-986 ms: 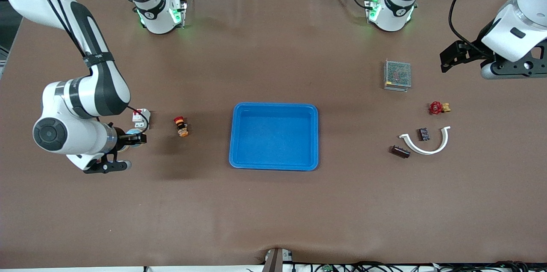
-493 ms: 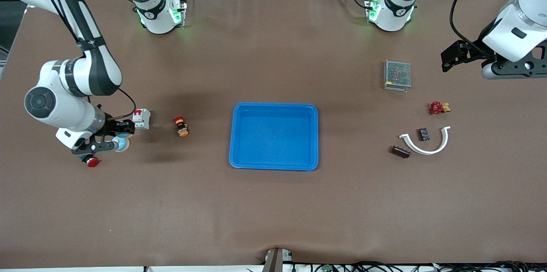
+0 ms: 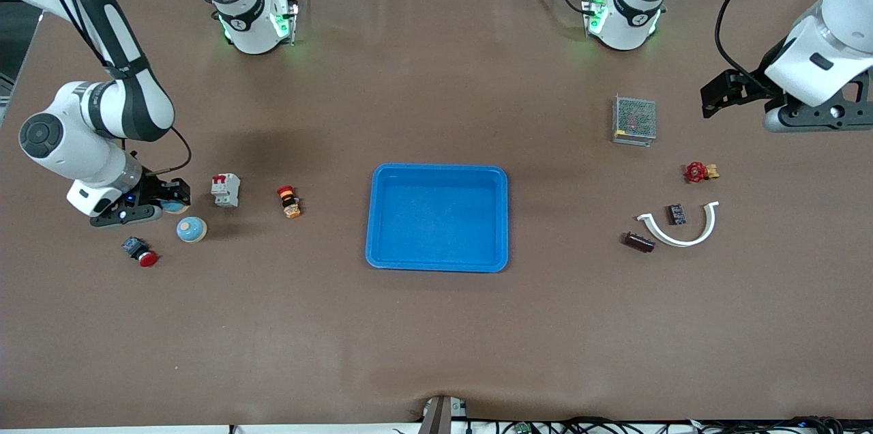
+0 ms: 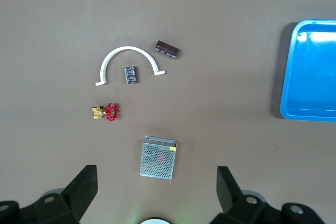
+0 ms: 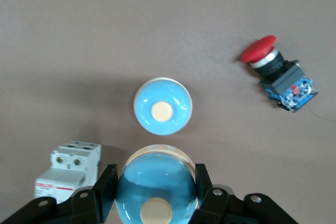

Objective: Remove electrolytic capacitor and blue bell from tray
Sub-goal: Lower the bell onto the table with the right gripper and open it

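Right wrist: bell [image 5: 156,190] in end effector [image 5: 155,195].

Dead centre, tray [image 3: 372,215], with twelve o'clock toward the bases. Out at nine: switch [image 3: 289,201], then circuit breaker [image 3: 226,189]. At nine: bell [image 3: 191,229] on the table, push button [image 3: 141,252] at eight o'clock of it. Second bell [image 5: 156,179] up in right gripper [image 3: 170,200], over the table at ten of the first. At three: capacitor [image 3: 638,241] just beside bracket [image 3: 682,237], module [image 3: 676,213] inside its curve, valve [image 3: 700,172] at twelve. At two: power supply [image 3: 634,119], left gripper [image 3: 713,98] over the table at three of it.
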Tool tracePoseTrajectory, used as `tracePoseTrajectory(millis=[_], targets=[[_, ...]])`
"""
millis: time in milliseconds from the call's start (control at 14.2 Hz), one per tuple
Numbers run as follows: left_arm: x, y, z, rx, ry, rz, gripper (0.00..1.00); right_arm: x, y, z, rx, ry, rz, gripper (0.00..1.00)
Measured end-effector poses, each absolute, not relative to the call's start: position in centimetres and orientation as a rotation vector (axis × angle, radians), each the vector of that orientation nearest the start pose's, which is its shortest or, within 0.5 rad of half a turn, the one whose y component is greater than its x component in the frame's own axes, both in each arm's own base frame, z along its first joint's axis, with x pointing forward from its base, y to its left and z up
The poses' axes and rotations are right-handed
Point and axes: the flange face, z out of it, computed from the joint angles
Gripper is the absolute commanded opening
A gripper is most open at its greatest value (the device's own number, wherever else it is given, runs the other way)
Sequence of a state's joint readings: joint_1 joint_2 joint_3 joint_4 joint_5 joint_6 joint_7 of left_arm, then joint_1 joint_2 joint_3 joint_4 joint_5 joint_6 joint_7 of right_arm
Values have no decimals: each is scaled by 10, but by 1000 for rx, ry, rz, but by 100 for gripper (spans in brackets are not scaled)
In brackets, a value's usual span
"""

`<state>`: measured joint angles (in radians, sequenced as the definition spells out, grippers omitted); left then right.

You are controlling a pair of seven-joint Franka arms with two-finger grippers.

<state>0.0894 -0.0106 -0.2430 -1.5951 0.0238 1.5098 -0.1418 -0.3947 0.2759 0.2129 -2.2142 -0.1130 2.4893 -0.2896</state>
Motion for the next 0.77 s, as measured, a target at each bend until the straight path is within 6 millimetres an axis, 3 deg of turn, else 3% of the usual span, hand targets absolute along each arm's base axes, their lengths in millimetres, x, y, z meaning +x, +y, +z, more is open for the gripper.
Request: tracePoseTrajectory(millis=[282, 563, 775], targets=[[544, -81, 604, -3104, 18, 134, 100, 531, -101, 243, -3139, -308, -40, 0], [542, -81, 605, -3103, 18, 131, 100, 510, -93, 221, -3135, -319, -106, 0], [540, -81, 611, -3103, 18, 116, 100, 504, -91, 216, -3134, -321, -125, 0]])
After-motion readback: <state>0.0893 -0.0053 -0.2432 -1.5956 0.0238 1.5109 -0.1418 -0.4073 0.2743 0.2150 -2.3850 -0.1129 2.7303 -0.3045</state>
